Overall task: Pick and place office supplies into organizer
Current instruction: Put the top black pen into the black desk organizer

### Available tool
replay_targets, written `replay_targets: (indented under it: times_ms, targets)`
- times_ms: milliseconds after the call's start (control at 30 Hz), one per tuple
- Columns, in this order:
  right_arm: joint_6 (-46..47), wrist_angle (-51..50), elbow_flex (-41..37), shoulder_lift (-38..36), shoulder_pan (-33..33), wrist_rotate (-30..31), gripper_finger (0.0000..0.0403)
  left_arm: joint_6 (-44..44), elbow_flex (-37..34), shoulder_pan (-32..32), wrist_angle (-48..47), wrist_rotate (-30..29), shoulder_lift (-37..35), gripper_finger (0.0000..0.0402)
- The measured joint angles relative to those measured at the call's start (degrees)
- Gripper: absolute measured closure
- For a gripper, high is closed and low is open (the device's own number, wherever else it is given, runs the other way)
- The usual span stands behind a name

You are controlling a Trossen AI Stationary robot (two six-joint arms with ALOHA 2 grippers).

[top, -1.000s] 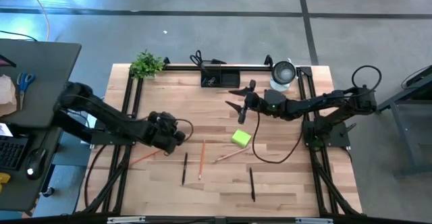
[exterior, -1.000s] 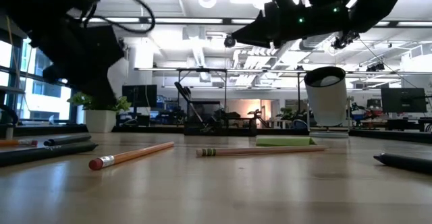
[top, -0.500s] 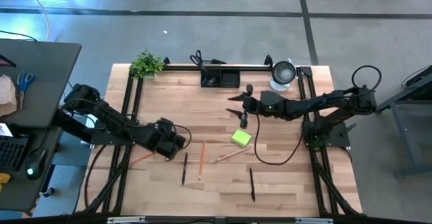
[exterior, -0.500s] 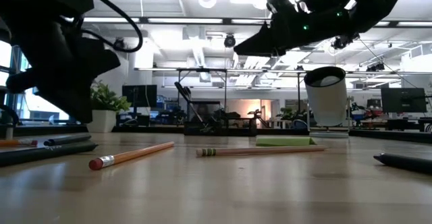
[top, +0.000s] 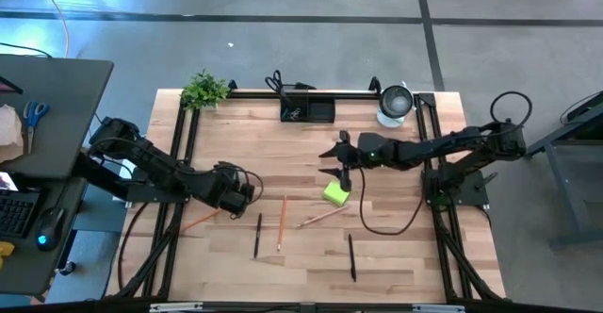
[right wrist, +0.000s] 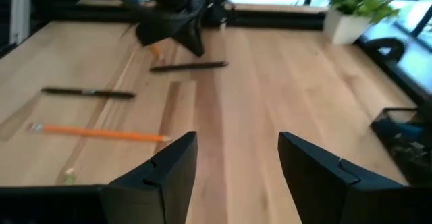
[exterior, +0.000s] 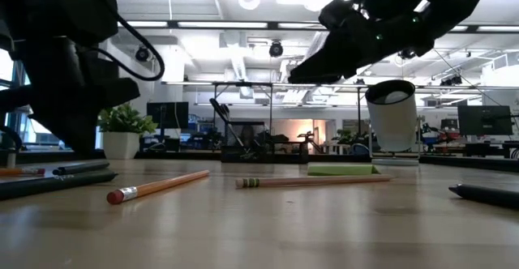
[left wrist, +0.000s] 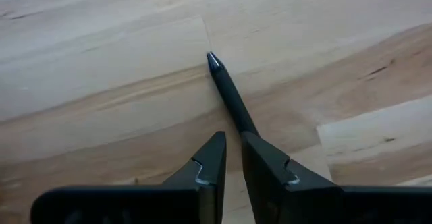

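Observation:
My left gripper (top: 251, 189) is shut over the table's left middle, pointing steeply down; its fingers (left wrist: 233, 148) stand over the rear part of a black pen (left wrist: 229, 92) that lies flat on the wood. My right gripper (top: 330, 162) hangs open, tipped slightly down, just on the far side of the lime-green sticky-note pad (top: 336, 193). An orange pencil (top: 281, 221), a wooden pencil (top: 322, 216) and two more black pens (top: 257, 235) (top: 351, 256) lie flat on the table. The black organizer (top: 307, 109) stands at the far edge, with black-handled scissors (top: 275, 81) beside it. My left gripper's fingertips (left wrist: 260, 153) stand over the rear part of the black pen (left wrist: 244, 119), which passes behind one finger. Whether they touch it I cannot tell. The pen lies flat on the table.
A silver-and-white cup (top: 396, 104) stands at the far right and a small potted plant (top: 203, 90) at the far left corner. Another orange pencil (top: 198, 222) lies under my left arm. Black frame rails run along the table's sides.
My left gripper has rolled about its own line and tipped further down over the pen, moving lower and a little to the left. My right gripper has tipped down and moved lower and toward the near edge, closer to the sticky-note pad, its fingers still apart.

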Motion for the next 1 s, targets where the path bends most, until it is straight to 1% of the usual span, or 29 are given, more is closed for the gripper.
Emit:
replay_targets:
  times_ms: [300,433,533,667,800,900,1000]
  targets:
    - [-1.69,-5.3,0.0,0.0,1.66,0.45,0.0199,4.01,-0.08,3.06,2.95,0.75,0.09,0.0362]
    - [-1.09,-6.86,0.0,0.0,1.66,0.56,0.0199,4.55,-0.1,4.88,2.52,1.91,1.81,0.0357]
    - [-0.79,-7.51,0.0,0.0,1.66,0.56,0.0199,4.43,0.12,5.85,2.58,1.46,3.48,0.0335]
    - [-0.67,-7.77,0.0,0.0,1.66,0.56,0.0199,4.45,-0.19,6.2,5.12,1.25,4.85,0.0285]
    - [-0.83,-7.86,0.0,0.0,1.66,0.57,0.0199,5.99,-0.17,6.12,7.46,1.67,4.66,0.0242]
    - [-0.85,-7.9,0.0,0.0,1.66,0.58,0.0199,6.03,-0.19,6.18,7.09,1.53,4.66,0.0227]
    - [-0.89,-7.91,0.0,0.0,1.66,0.58,0.0199,6.34,-0.18,6.14,7.01,2.02,4.66,0.0229]
